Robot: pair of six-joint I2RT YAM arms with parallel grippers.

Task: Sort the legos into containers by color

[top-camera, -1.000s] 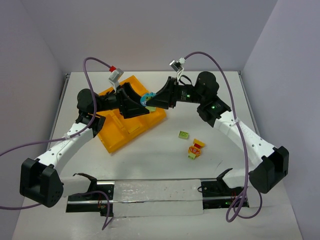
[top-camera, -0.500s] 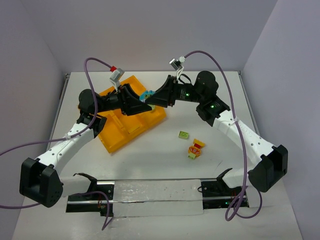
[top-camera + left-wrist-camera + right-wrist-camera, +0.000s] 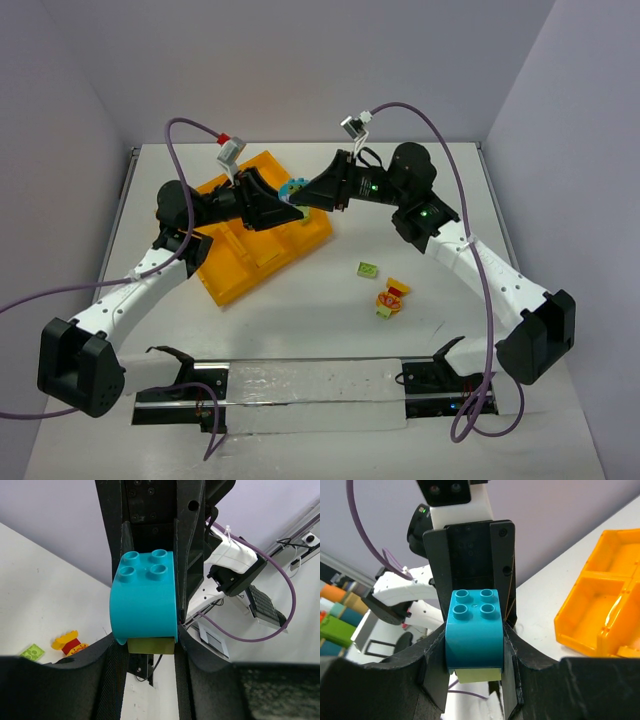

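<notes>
The left end effector and the right end effector meet tip to tip in the air, and both are clamped narrow on the same two-brick clump. That clump hangs above the side of the orange-yellow tray that faces the bench's far right corner. It sits roughly midway between the left and right edges of the bench, nearer the far edge than the near one. It is a teal-blue brick with a rounded side and four studs pointing up, stuck on top of a light green brick. In the left wrist view the left fingers press the clump's lower part from either side, while the right arm's fingers reach in from the opposite side and flank the teal-blue brick. The right wrist view shows the mirror of that, with the right fingers hugging the bottom of the clump. The tray lies turned at an angle in the far left part of the bench. Two more legos lie on the bench, right of its middle and well apart from the tray. One is a flat light green piece. Near it, toward the near edge, is a small clump of yellow, red, orange and green, and the two do not touch.
</notes>
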